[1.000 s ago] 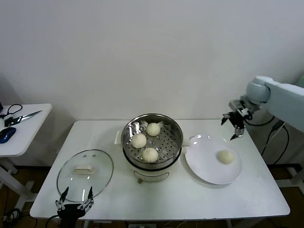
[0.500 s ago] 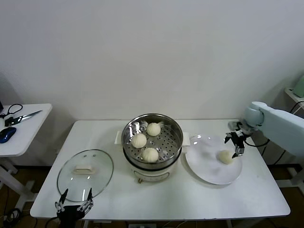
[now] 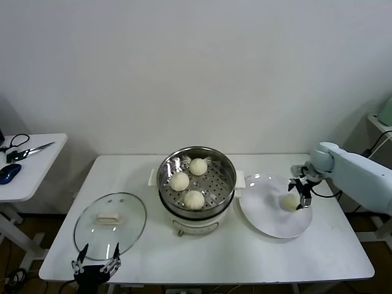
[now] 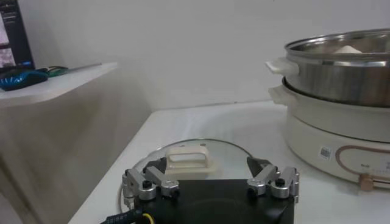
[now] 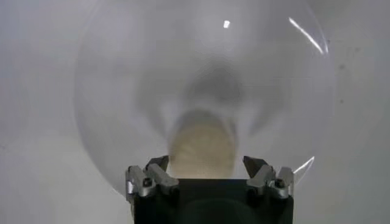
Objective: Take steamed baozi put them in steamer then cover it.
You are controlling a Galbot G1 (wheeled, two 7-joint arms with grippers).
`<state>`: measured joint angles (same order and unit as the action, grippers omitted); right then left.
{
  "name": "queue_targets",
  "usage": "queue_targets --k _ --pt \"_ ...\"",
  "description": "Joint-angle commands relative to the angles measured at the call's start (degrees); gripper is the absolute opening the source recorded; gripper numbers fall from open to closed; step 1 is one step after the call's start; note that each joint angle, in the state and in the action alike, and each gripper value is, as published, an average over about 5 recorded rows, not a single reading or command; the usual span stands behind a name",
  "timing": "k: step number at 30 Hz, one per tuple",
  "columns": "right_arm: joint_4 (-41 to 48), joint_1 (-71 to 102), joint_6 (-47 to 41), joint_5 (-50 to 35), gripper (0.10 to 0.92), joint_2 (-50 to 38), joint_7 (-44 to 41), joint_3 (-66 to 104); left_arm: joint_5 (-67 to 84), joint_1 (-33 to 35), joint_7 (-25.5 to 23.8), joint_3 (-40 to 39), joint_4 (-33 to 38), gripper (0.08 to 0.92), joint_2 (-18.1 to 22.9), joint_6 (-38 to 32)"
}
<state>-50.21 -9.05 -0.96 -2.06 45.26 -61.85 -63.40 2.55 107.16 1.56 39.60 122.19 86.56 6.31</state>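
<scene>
Three baozi [image 3: 179,181] lie on the perforated tray of the steel steamer [image 3: 225,164] at the table's middle. A fourth baozi [image 3: 289,201] lies on a flat white plate [image 3: 269,221] to the right. My right gripper [image 3: 299,193] is open and low over that baozi, its fingers either side of it; the baozi [image 5: 202,145] sits between the fingertips in the right wrist view. The glass cover [image 3: 110,224] with its cream handle [image 3: 108,218] lies flat on the table at the left. My left gripper [image 3: 96,258] is open at the front edge, just before the cover [image 4: 189,161].
A side table [image 3: 24,177] at the far left holds scissors [image 3: 21,150] and a blue mouse [image 3: 8,173]. The steamer's cream base [image 4: 332,140] stands close beside the cover in the left wrist view. The white wall is right behind the table.
My right gripper has come down and forward from above the table's back right corner to the baozi on the plate. The left arm has not moved.
</scene>
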Motion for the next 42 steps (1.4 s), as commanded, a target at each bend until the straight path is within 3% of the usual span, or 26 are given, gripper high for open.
queue_targets --k 1,13,21,28,34,42 --pt "1.3 2.1 0.0 1.4 0.756 0.5 0.2 2.3 0.0 0.0 0.0 0.0 -0.1 0.823 0.0 0.0" --pt "-1.5 -4.2 -0.3 -2.1 0.641 0.1 0.8 -1.0 -0.1 -0.1 0.1 -0.1 0.2 0.823 -0.1 0.0" --pt "-13.9 -35.5 -3.5 -23.3 0.643 -0.5 0.2 -25.2 -0.3 0.0 0.2 -0.1 0.3 0.823 0.0 0.0" --pt "-23.5 -52.7 -7.5 -37.1 0.643 5.4 -0.6 -30.8 0.0 -0.2 0.1 -0.2 0.6 0.823 -0.3 0.7" --pt "-30.7 -51.0 -12.9 -42.0 0.645 10.6 3.4 -27.5 -0.1 -0.7 0.0 -0.9 0.6 0.823 -0.5 1.4" --pt "-32.3 -40.6 -16.4 -39.5 0.644 15.6 9.4 -26.7 0.0 -0.9 -0.3 -0.9 1.1 0.823 -0.8 1.8"
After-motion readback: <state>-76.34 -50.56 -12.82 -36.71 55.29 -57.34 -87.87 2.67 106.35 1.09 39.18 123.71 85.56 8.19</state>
